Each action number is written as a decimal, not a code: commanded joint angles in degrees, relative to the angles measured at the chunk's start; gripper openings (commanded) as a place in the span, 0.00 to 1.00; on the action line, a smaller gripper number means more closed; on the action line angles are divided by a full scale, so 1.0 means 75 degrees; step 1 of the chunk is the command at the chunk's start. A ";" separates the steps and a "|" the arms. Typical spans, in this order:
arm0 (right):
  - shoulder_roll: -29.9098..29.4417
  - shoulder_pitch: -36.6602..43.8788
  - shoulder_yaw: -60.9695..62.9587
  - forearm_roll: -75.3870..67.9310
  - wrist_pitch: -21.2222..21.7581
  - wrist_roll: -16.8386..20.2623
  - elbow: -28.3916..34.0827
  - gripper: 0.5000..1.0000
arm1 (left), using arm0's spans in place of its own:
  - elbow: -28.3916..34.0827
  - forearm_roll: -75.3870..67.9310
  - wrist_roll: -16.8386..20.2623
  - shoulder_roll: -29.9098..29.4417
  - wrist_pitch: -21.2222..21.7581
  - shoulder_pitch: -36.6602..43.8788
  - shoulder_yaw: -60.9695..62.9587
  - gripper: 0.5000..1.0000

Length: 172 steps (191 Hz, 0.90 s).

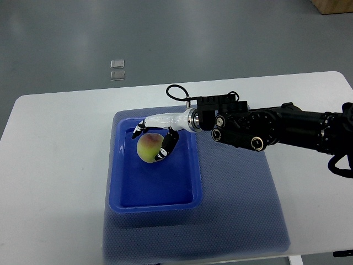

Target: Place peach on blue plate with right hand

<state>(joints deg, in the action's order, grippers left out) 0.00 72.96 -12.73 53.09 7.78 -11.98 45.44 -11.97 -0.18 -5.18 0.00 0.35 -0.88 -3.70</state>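
A yellow-green peach (147, 147) with a pink blush is over the upper left part of the blue plate (154, 190), a rectangular blue tray. My right hand (151, 138) reaches in from the right over the tray, and its white and black fingers (167, 144) curl around the peach. I cannot tell whether the peach rests on the tray floor or is held just above it. The left arm is out of view.
The tray sits on a dark blue mat (242, 221) on a white table (55, 165). My black right forearm (276, 130) spans the mat's upper right. Two small clear squares (117, 69) lie on the grey floor beyond the table.
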 commanded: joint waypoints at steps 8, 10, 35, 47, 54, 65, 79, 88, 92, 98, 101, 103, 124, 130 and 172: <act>0.0152 0.0069 0.0091 -0.0094 0.0029 -0.0020 0.0093 0.86 | -0.0010 0.0000 0.0000 0.0000 0.0000 0.0000 0.0001 1.00; 0.0188 0.0081 0.0103 -0.0105 0.0029 -0.0032 0.0105 0.86 | -0.0010 0.0000 0.0000 0.0000 0.0000 0.0000 0.0001 1.00; 0.0809 0.0397 0.0595 -0.0129 0.0029 -0.0055 0.0246 0.86 | -0.0010 0.0000 0.0000 0.0000 0.0000 0.0000 0.0001 1.00; 0.0996 0.0397 0.0912 -0.0141 0.0029 -0.0055 0.0281 0.86 | -0.0010 0.0000 0.0000 0.0000 0.0000 0.0000 0.0001 1.00; 0.1383 0.0339 0.1697 -0.0152 0.0040 -0.0067 0.0328 0.86 | -0.0010 0.0000 0.0000 0.0000 0.0000 0.0000 0.0013 1.00; 0.1606 0.0198 0.2247 -0.0176 0.0040 -0.0067 0.0340 0.86 | -0.0010 0.0000 0.0000 0.0000 0.0000 0.0000 0.0013 1.00; 0.1981 -0.0575 0.3501 -0.0398 0.0029 -0.0079 0.0340 0.86 | -0.0022 0.0000 0.0000 0.0000 0.0000 0.0000 0.0025 1.00; 0.2051 -0.0763 0.3818 -0.0469 0.0029 -0.0079 0.0340 0.86 | -0.0033 -0.0012 0.0000 0.0000 0.0012 0.0000 0.0025 1.00; 0.2051 -0.0763 0.3818 -0.0469 0.0029 -0.0079 0.0340 0.86 | -0.0033 -0.0012 0.0000 0.0000 0.0012 0.0000 0.0025 1.00; 0.2121 -0.1478 0.5072 -0.0598 0.0029 -0.0079 0.0340 0.86 | -0.0080 -0.0012 0.0000 0.0000 0.0000 0.0000 0.0037 1.00; 0.2121 -0.1583 0.5247 -0.0621 0.0029 -0.0079 0.0340 0.86 | -0.0080 -0.0012 0.0000 0.0000 0.0012 0.0000 0.0037 1.00; 0.2121 -0.1583 0.5247 -0.0621 0.0029 -0.0079 0.0340 0.86 | -0.0080 -0.0012 0.0000 0.0000 0.0012 0.0000 0.0037 1.00; 0.1910 -0.2755 0.7380 -0.1430 0.0005 -0.0055 0.0269 0.86 | -0.0115 -0.0012 -0.0012 0.0000 0.0012 -0.0011 0.0048 1.00; 0.1852 -0.3013 0.7790 -0.1793 0.0005 -0.0055 0.0234 0.86 | -0.0115 -0.0012 -0.0024 0.0000 0.0000 -0.0011 0.0048 1.00; 0.1254 -0.4161 0.9068 -0.4371 -0.0007 -0.0067 0.0023 0.86 | -0.0127 -0.0023 -0.0199 0.0000 0.0000 -0.0011 0.0048 1.00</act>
<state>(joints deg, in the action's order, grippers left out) 11.49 45.24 51.67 29.57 7.64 -12.41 46.27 -12.87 -0.37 -6.24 0.00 0.37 -0.96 -3.34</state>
